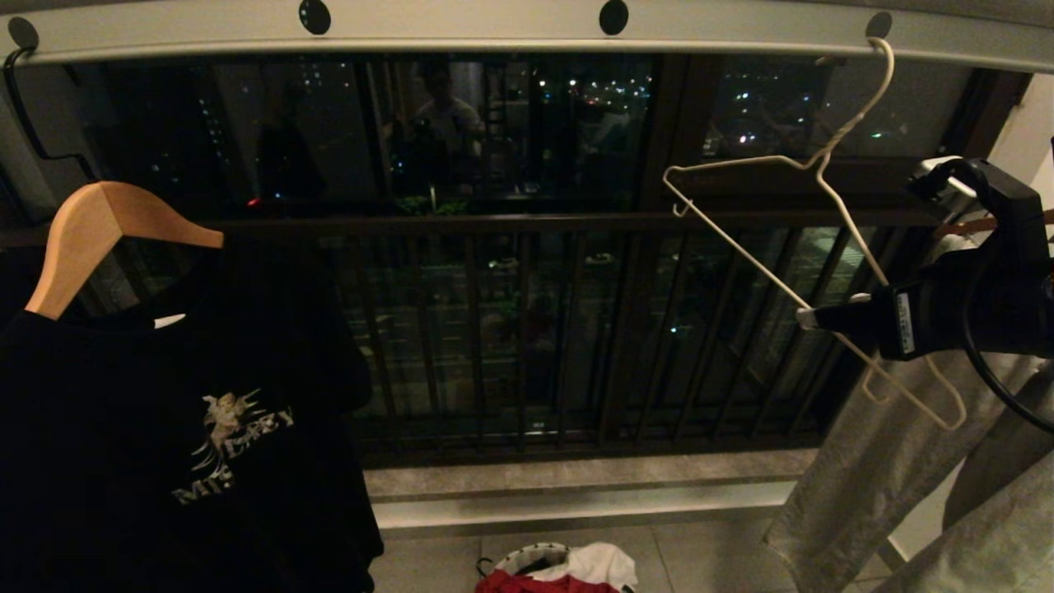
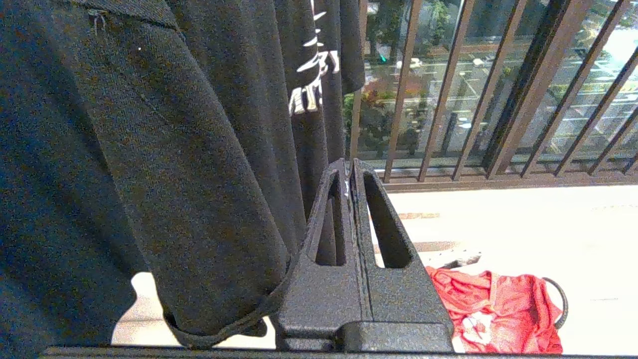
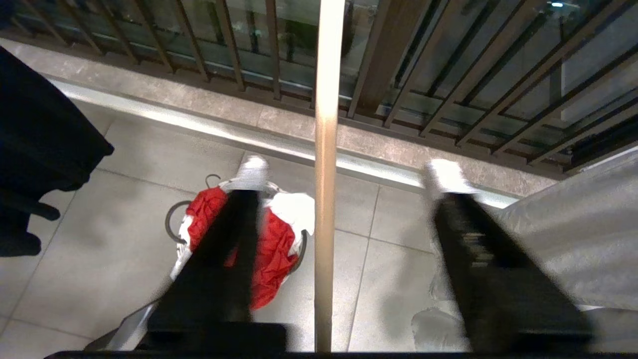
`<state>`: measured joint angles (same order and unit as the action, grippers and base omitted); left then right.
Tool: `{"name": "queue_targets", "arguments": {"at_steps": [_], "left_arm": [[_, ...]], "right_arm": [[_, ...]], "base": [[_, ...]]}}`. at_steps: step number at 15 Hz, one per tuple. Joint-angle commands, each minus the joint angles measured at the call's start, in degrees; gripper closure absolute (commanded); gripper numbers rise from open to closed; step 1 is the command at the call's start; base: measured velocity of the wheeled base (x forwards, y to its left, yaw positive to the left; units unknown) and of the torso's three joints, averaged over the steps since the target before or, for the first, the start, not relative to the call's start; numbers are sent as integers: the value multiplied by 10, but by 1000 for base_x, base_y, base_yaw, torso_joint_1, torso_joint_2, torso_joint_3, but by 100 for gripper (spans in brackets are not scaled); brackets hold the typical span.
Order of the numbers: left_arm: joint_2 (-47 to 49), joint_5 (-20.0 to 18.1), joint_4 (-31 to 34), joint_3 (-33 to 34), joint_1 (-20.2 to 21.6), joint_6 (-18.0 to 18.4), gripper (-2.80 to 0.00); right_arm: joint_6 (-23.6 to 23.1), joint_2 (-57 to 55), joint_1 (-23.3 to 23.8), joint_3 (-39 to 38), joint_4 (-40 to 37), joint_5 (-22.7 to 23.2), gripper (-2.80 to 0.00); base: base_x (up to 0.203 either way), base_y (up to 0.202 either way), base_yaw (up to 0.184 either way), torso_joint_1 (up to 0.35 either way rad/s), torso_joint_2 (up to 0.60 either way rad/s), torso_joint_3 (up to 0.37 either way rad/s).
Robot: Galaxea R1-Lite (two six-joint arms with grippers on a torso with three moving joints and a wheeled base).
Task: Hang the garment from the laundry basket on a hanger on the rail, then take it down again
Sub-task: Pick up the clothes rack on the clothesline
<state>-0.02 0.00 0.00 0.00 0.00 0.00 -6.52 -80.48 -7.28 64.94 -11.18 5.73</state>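
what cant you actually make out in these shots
- Laundry basket: head view, cut off by the bottom edge; red garment barely shows.
- Right gripper: right wrist view, fingers blurred around the white hanger bar; contact unclear.
- Garment's lettering: left wrist view, bunched folds hide it.
- Black T-shirt: head view, cropped left and below.

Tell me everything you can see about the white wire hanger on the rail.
The hanger is thin white wire with a twisted neck and small notch hooks near both ends. It carries no clothing. Its hook sits in a round hole near the right end of the pale grey rail, and it hangs tilted, its left end high and its right end low beside grey cloth. The right hand is around its lower bar: in the right wrist view the wire runs between the two spread fingers, nearer the left one.
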Motion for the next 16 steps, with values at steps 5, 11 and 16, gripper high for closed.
{"name": "queue_targets", "arguments": {"at_steps": [5, 11, 16], "left_arm": [[-1, 0, 0, 0, 0, 0, 0], [-1, 0, 0, 0, 0, 0, 0], [-1, 0, 0, 0, 0, 0, 0]], "right_arm": [[-1, 2, 0, -3, -3, 1, 0], [-9, 12, 0, -3, -4, 1, 0], [-16, 31, 0, -3, -5, 0, 0]], "base": [[0, 0, 0, 0, 0, 0], [0, 0, 0, 0, 0, 0], [0, 0, 0, 0, 0, 0]]}}
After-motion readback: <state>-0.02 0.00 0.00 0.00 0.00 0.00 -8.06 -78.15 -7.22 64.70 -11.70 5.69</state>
